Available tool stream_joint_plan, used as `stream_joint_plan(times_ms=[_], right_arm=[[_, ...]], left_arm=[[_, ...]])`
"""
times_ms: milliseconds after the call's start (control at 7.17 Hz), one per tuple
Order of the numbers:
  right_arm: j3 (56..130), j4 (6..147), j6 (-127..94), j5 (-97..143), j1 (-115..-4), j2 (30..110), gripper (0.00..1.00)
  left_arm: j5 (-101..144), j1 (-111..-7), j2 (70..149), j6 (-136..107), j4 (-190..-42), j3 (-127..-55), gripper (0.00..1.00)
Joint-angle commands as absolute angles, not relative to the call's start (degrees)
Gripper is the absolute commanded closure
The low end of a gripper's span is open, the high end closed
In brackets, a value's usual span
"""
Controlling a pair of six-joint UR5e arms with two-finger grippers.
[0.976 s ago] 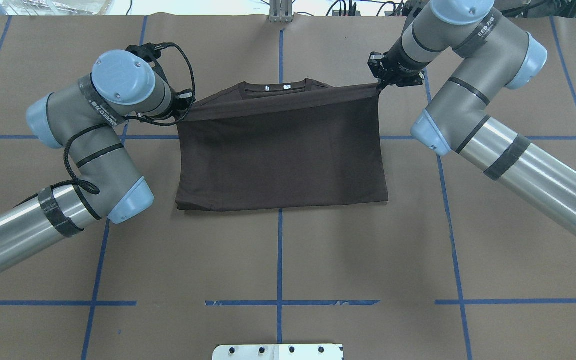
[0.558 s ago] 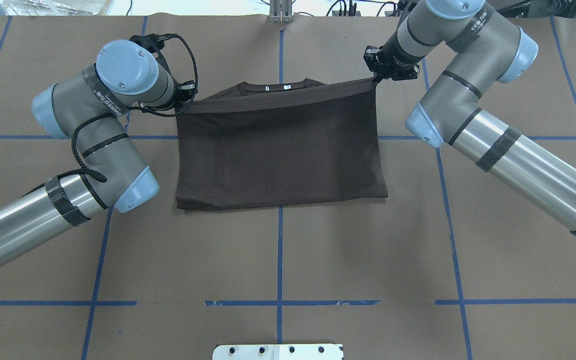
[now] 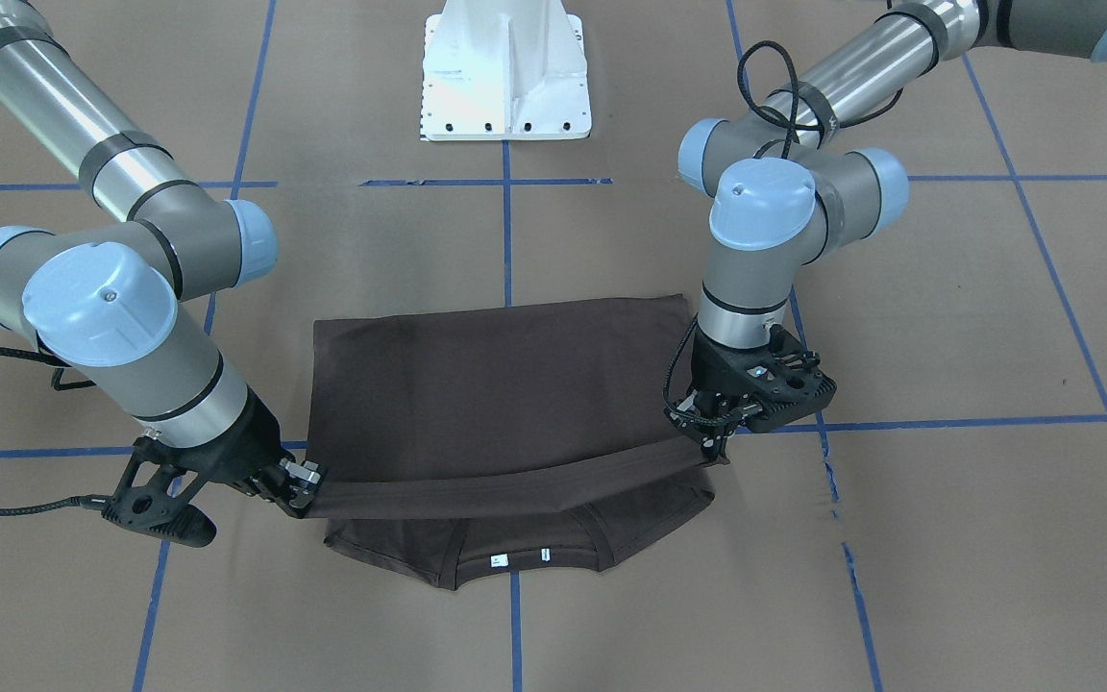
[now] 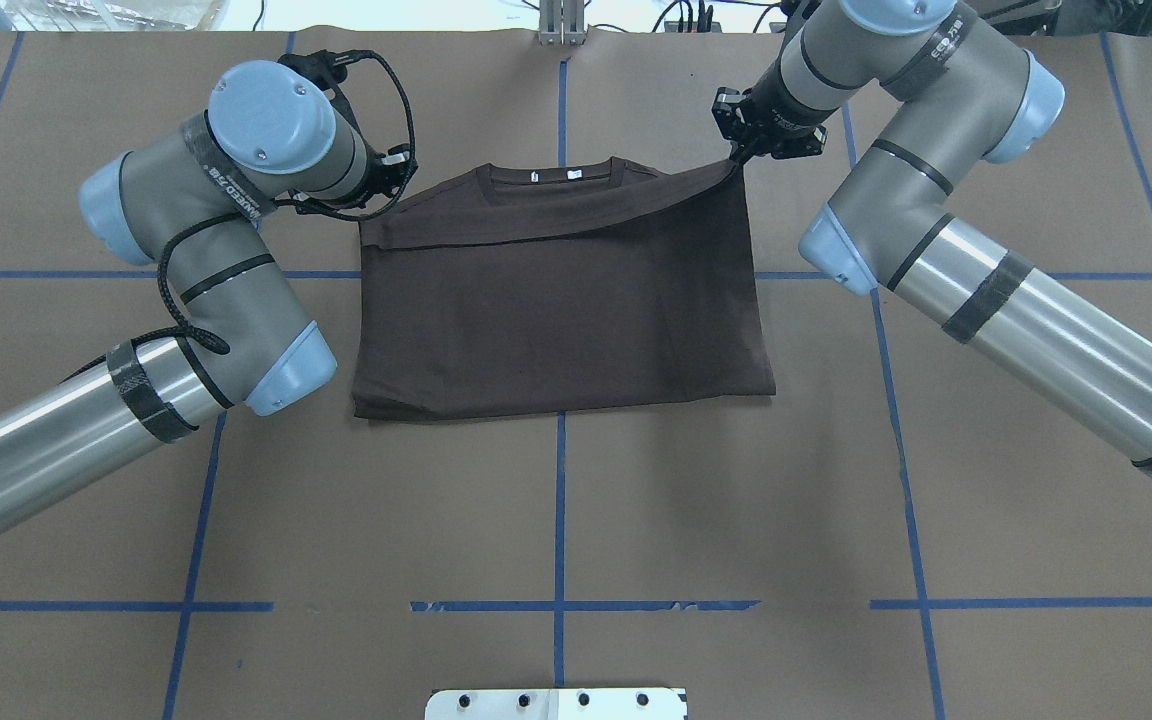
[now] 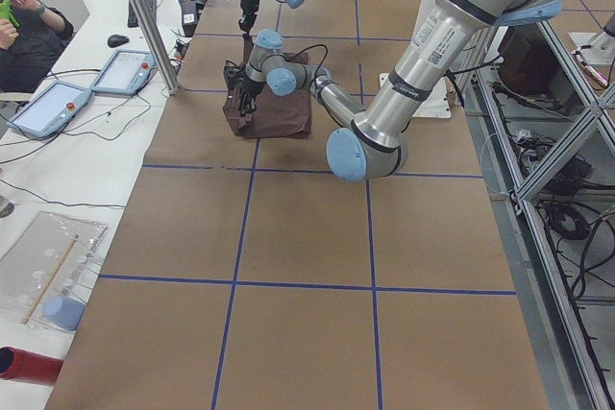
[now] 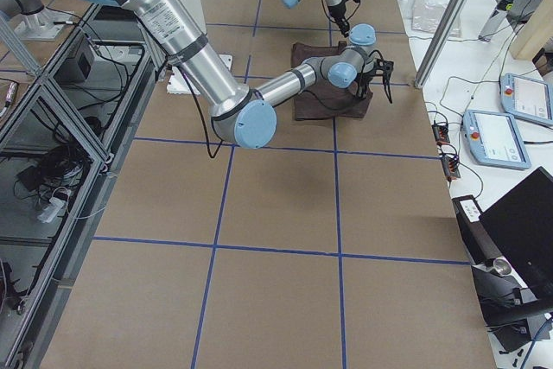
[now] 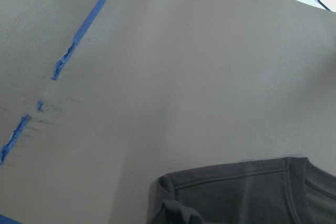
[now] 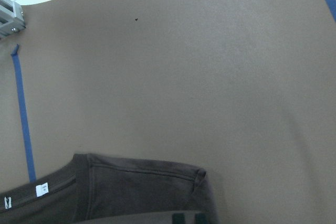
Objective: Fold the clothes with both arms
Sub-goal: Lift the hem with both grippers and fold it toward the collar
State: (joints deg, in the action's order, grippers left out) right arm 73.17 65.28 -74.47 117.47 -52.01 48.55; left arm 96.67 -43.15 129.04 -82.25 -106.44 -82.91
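Between left claw (image 3: 713,440), right claw (image 3: 307,492): T-shirt (image 4: 556,320) folded edge, only the right clamped on a corner.

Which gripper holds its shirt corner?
The right gripper: its shirt corner is level with the collar; the left gripper has let its corner go.

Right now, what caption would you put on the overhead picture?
Only the right hand pinches the brown T-shirt's folded-over edge near its collar.
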Motion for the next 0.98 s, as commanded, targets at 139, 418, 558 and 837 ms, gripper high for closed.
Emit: stream_joint_plan(times_ms=[139,418,558,837], right_arm=[[74.5,63.4,-75.1,120.1,-51.9,49.9,0.0],[86.9,63.5,-75.4,118.1,-45.6,60.9,0.0],[92.7,64.0,-75.8,113.8,-40.9,66.6,0.0],[94.4,64.2,-75.9,111.5,-36.6,69.9,0.01]], left_arm=[[97.1,-43.4,129.4,-81.9,-106.3,-83.3,0.0],[97.2,-43.4,130.1,-81.9,-105.0,-85.1,0.0],[97.2,-43.4,130.2,-82.0,-103.6,-86.5,0.0],[97.2,-43.3,130.0,-82.1,-102.3,-88.1,0.0]])
